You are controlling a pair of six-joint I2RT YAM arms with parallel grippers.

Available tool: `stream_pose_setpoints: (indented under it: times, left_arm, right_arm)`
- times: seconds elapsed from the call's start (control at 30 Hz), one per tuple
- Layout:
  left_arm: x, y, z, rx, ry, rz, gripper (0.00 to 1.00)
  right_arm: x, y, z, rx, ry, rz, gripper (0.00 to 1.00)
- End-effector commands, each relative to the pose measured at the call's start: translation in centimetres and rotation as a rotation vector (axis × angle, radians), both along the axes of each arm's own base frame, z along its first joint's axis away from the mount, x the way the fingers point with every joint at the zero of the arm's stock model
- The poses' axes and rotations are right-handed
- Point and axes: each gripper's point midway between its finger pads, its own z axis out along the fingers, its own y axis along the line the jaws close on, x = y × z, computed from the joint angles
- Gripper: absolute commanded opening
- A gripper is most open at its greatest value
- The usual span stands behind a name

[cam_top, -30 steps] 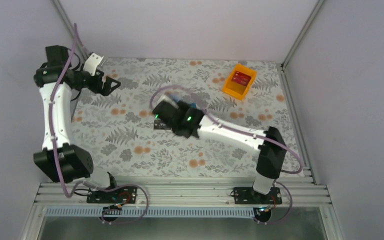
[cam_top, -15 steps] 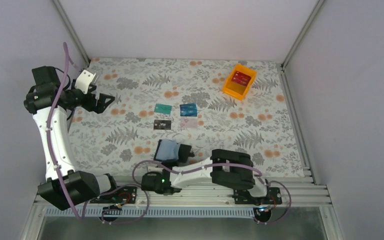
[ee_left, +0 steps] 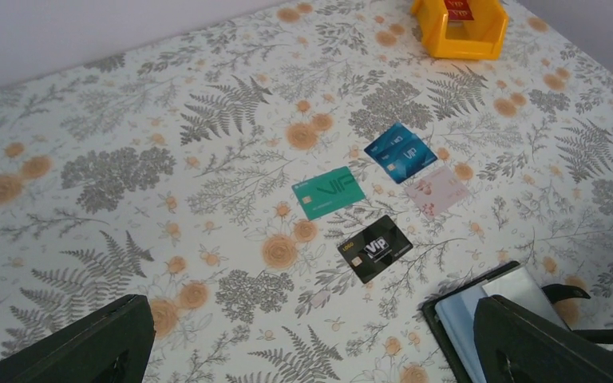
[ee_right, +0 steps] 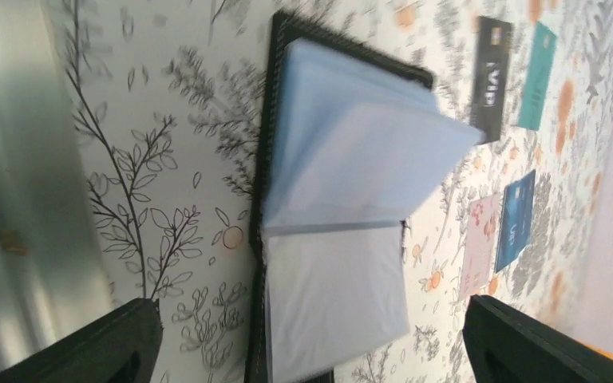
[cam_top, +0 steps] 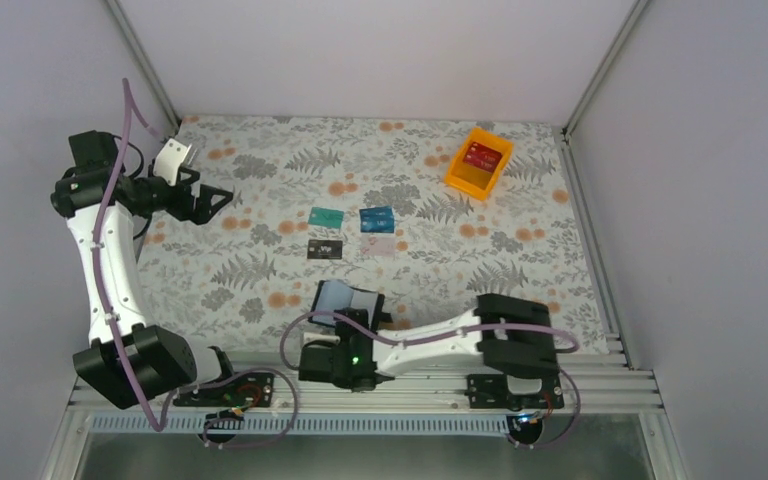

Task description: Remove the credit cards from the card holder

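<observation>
Five credit cards lie flat at mid-table: teal point(cam_top: 326, 216), two overlapping blue point(cam_top: 376, 219), black point(cam_top: 325, 249) and pale pink point(cam_top: 381, 246). The black card holder point(cam_top: 348, 303) lies open near the front edge, its bluish clear sleeves fanned up. In the right wrist view the card holder point(ee_right: 335, 223) fills the middle. My right gripper point(ee_right: 313, 307) stands open over its front edge, nothing between its fingers. My left gripper point(cam_top: 215, 197) hangs open at the far left, above the table. The left wrist view shows the teal point(ee_left: 329, 192), blue point(ee_left: 401, 152), pink point(ee_left: 436, 190) and black point(ee_left: 375, 248) cards.
An orange bin point(cam_top: 479, 160) with a red card in it stands at the back right. The metal rail point(ee_right: 16, 199) of the table's near edge runs under my right gripper. White walls close in the table on three sides.
My right arm pulled back from mid-table to the near edge with the card holder, then opened and let it go. The five cards now show. My left arm shifted slightly.
</observation>
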Motion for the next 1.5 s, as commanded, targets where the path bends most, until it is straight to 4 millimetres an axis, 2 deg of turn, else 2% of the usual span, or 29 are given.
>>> stream_pose_setpoints:
  times: [0.0,0.03,0.07,0.1,0.13,0.2,0.23,0.27,0.3,0.37,0.43,0.5,0.57,0.6,0.67,0.7,0.73,0.83,0.93,1.07,1.1,1.2,1.33,1.47]
  left_arm:
    - [0.6,-0.1,-0.2,-0.043,-0.01,-0.014,1.0]
    - [1.0,0.0,-0.4,-0.048,-0.009,-0.007,1.0]
    - [1.3,0.2,-0.6,-0.052,-0.008,0.004,1.0]
    - [1.8,0.5,-0.8,-0.055,-0.01,0.021,1.0]
    - [2.3,0.9,-1.2,-0.059,-0.009,0.041,1.0]
    - [3.6,1.7,-1.6,-0.071,-0.026,0.096,1.0]
    - [3.8,1.7,-2.0,-0.088,-0.031,0.114,1.0]
    - [4.1,1.8,-2.1,-0.1,-0.047,0.132,1.0]
    - [4.3,2.1,-2.3,-0.098,-0.068,0.158,1.0]
    - [4.9,2.9,-2.9,-0.094,-0.108,0.225,1.0]
    - [5.6,4.1,-3.7,-0.097,-0.141,0.316,1.0]
    - [6.3,5.4,-5.1,-0.098,-0.158,0.449,1.0]
    - [6.3,5.4,-6.7,-0.077,-0.178,0.524,1.0]
    - [6.5,5.3,-6.6,-0.058,-0.218,0.547,1.0]
    - [6.8,5.1,-6.0,-0.028,-0.29,0.595,1.0]
    - [7.4,5.4,-6.4,-0.015,-0.289,0.641,1.0]
    - [8.0,6.1,-6.9,0.009,-0.296,0.7,1.0]
    - [9.2,5.3,-9.3,0.021,-0.308,0.746,1.0]
    - [9.3,2.8,-10.6,-0.018,-0.403,0.674,1.0]
    - [9.0,0.8,-13.5,0.043,-0.468,0.636,1.0]
    - [8.9,0.2,-14.6,0.061,-0.457,0.619,1.0]
    - [8.4,-1.0,-15.7,0.103,-0.51,0.587,1.0]
    - [9.0,0.1,-15.5,0.152,-0.59,0.635,1.0]
    - [10.7,0.9,-17.5,0.136,-0.501,0.621,1.0]
  right_arm:
    - [-0.9,2.4,8.2,0.334,0.113,0.016,1.0]
    - [-0.4,3.1,11.4,0.474,0.176,0.02,1.0]
    - [1.0,3.4,14.4,0.619,0.231,0.002,1.0]
    - [3.8,2.5,17.6,0.766,0.262,-0.044,1.0]
    - [7.1,0.7,20.4,0.907,0.259,-0.109,1.0]
    - [12.6,-4.5,25.2,1.148,0.188,-0.217,1.0]
    - [14.6,-7.1,26.9,1.247,0.144,-0.256,1.0]
    - [17.5,-11.0,27.8,1.325,0.071,-0.337,1.0]
    - [19.1,-13.8,28.6,1.387,0.03,-0.369,1.0]
    - [22.0,-18.8,28.3,1.453,-0.032,-0.476,1.0]
    - [24.7,-23.8,26.9,1.498,-0.112,-0.625,1.0]
    - [26.3,-28.6,25.1,1.546,-0.203,-0.76,1.0]
    - [26.6,-33.0,23.8,1.615,-0.308,-0.85,1.0]
    - [26.4,-35.0,22.9,1.636,-0.37,-0.88,1.0]
    - [25.1,-37.8,21.9,1.7,-0.503,-0.877,1.0]
    - [24.3,-38.8,21.1,1.713,-0.558,-0.88,1.0]
    - [23.7,-39.6,19.6,1.705,-0.592,-0.906,1.0]
    - [23.9,-40.2,16.9,1.632,-0.594,-0.948,1.0]
    - [24.1,-40.2,14.0,1.572,-0.547,-0.989,1.0]
    - [23.5,-39.1,12.0,1.546,-0.512,-0.923,1.0]
    - [23.7,-39.2,11.6,1.55,-0.506,-0.936,1.0]
    - [24.4,-39.3,11.8,1.525,-0.517,-0.929,1.0]
    - [24.2,-39.6,12.2,1.506,-0.565,-0.906,1.0]
    - [24.3,-39.7,11.7,1.498,-0.586,-0.894,1.0]
